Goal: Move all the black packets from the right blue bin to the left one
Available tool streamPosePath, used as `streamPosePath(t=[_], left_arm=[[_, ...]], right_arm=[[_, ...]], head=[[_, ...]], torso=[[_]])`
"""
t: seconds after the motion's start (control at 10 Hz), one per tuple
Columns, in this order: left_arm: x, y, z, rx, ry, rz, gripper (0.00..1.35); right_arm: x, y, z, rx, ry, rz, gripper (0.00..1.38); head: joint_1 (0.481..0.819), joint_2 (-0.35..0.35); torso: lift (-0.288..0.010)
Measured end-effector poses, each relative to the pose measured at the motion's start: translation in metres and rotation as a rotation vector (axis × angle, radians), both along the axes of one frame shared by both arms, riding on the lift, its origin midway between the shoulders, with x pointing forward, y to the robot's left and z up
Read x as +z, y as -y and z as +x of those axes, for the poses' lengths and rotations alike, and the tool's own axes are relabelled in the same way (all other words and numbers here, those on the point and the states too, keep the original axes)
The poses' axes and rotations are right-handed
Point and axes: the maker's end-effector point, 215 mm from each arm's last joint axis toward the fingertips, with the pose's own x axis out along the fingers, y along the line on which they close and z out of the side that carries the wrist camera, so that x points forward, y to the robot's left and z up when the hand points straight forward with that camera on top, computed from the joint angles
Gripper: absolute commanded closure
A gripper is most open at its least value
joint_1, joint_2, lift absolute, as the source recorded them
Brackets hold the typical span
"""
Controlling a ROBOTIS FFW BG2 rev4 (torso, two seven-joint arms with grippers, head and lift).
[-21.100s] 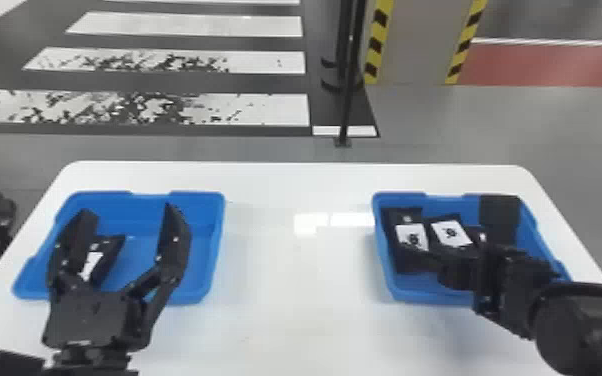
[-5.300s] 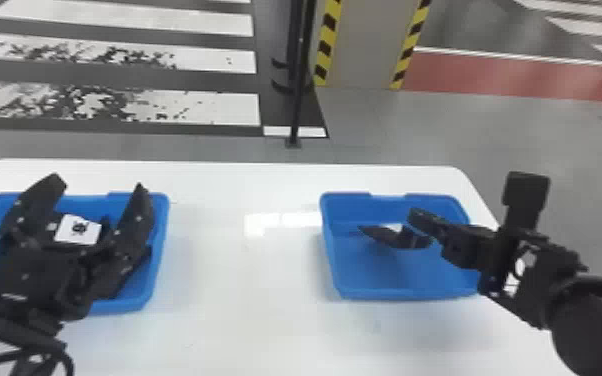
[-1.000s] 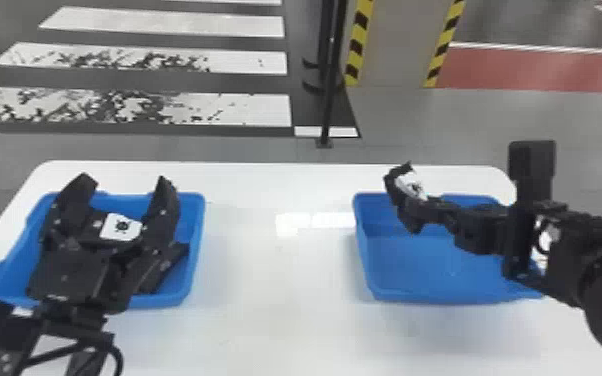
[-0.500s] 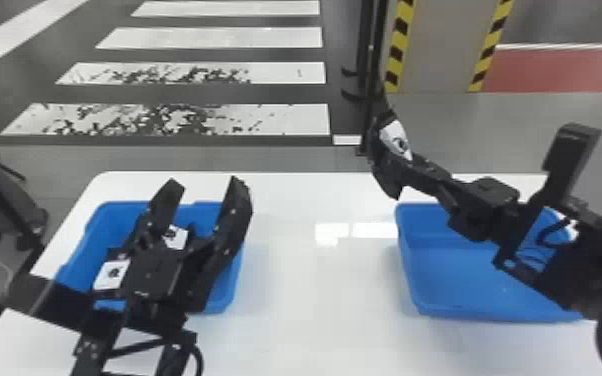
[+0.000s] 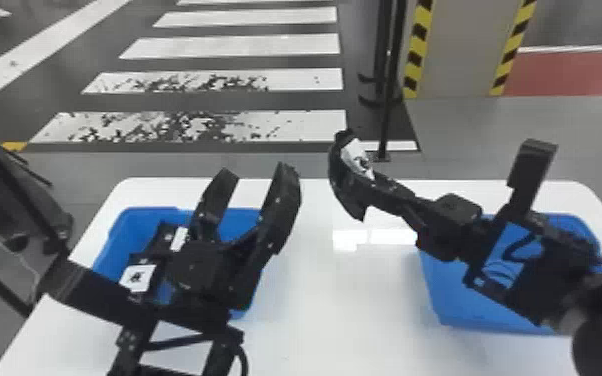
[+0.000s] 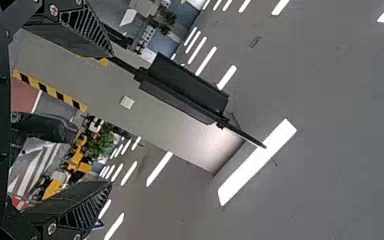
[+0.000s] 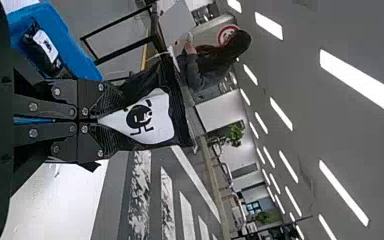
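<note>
Right gripper [image 5: 372,190]: jaws closed on one black packet [image 5: 337,175], positioned between the bins at the far edge of the surface [image 5: 315,325] in the head view. Left gripper [image 5: 256,173]: jaws released, spread apart, in front of the left blue bin [image 5: 115,235] in the same view.

Materials: both bins, including the right blue bin [image 5: 445,300], have smooth walls and rounded corners. The surface is white and glossy. The held packet is soft, dark and creased. More black packets, with pale labels [image 5: 137,277], lie in the left bin.

View differences: the right wrist view details a round figure with legs on the held packet's white label [image 7: 155,120]. The left wrist view gives the ribbed inner faces of the parted jaws and yellow-and-black edging [image 6: 50,90] beyond.
</note>
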Motion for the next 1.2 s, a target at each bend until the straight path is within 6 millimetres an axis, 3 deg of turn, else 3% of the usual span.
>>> streamPosePath(t=[0.5,1.0,1.1,1.2], left_arm=[[-0.005,-0.005,0.003,0.043,0.010,0.106,0.12],[-0.012,-0.006,0.004,0.045,-0.008,0.123,0.12],[-0.012,-0.008,0.004,0.050,-0.008,0.127,0.16],[-0.013,-0.009,0.005,0.053,-0.009,0.133,0.38]], right_arm=[[0.003,-0.064,-0.040,0.146,-0.036,0.065,1.20],[0.008,-0.100,-0.067,0.238,-0.055,0.093,1.20],[0.009,-0.109,-0.075,0.262,-0.063,0.101,1.20],[0.007,-0.115,-0.081,0.280,-0.073,0.105,1.20]], head=[[0.669,0.181],[0.680,0.227],[0.683,0.245],[0.688,0.259]], torso=[[-0.140],[-0.140],[-0.140],[-0.140]])
